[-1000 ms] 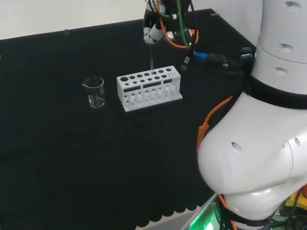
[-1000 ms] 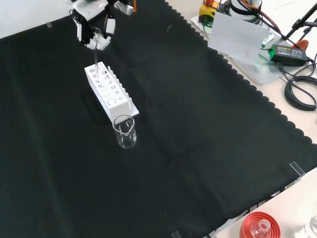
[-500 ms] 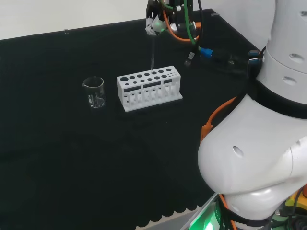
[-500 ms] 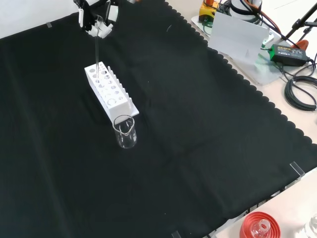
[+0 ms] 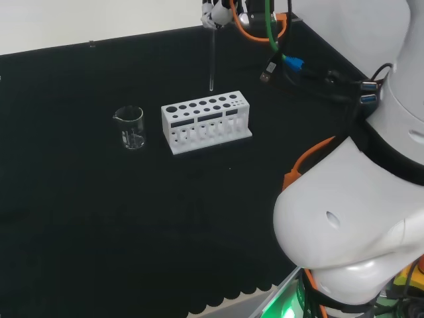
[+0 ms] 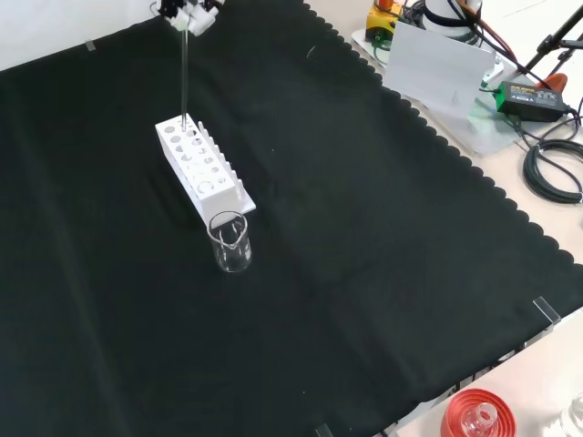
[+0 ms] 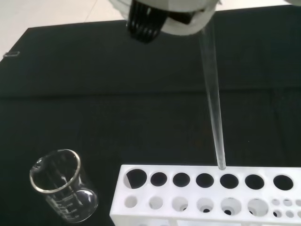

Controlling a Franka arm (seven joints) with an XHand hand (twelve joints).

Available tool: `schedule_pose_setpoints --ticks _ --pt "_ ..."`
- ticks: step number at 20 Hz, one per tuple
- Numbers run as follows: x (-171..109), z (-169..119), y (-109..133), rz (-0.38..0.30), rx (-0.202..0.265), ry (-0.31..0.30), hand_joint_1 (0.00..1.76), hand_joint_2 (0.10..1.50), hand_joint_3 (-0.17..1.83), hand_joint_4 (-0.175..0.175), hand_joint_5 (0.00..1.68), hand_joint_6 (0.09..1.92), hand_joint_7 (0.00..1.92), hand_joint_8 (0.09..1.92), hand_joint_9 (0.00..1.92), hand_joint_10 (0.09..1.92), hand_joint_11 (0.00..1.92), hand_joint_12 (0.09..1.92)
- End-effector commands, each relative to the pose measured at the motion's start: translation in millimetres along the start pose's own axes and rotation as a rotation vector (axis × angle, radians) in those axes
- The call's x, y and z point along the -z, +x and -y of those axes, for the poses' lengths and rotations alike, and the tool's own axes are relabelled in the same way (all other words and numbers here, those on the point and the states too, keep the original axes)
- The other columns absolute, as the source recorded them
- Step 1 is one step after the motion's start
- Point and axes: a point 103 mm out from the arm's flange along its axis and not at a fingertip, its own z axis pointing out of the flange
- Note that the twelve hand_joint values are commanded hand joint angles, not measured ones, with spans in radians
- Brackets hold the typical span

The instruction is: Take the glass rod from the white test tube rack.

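Head view has the hand [image 5: 212, 14] pinching the glass rod [image 5: 212, 59] upright above the white test tube rack [image 5: 206, 122], tip just clear so it won't snag.

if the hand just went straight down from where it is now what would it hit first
Probably the white test tube rack. The hand holds the glass rod upright, its lower tip just above the rack's top holes, so the rod would likely re-enter or strike the rack first; exact alignment is unclear.

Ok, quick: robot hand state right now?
Robot hand: shut on the glass rod, holding it upright with its tip just above the white test tube rack.
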Motion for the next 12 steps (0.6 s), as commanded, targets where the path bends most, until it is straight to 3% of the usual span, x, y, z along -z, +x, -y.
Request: schedule_pose_setpoints --ticks 1,12 --pt "4.0 11.0 8.0 -0.003 -0.02 0.0 1.2 0.75 0.65 -0.175 1.09 0.97 1.56 0.74 1.68 0.65 1.6 0.76" --pt "11.2 16.8 17.9 0.002 0.006 -0.011 1.2 0.74 0.66 -0.175 1.1 0.96 1.56 0.73 1.68 0.64 1.6 0.76"
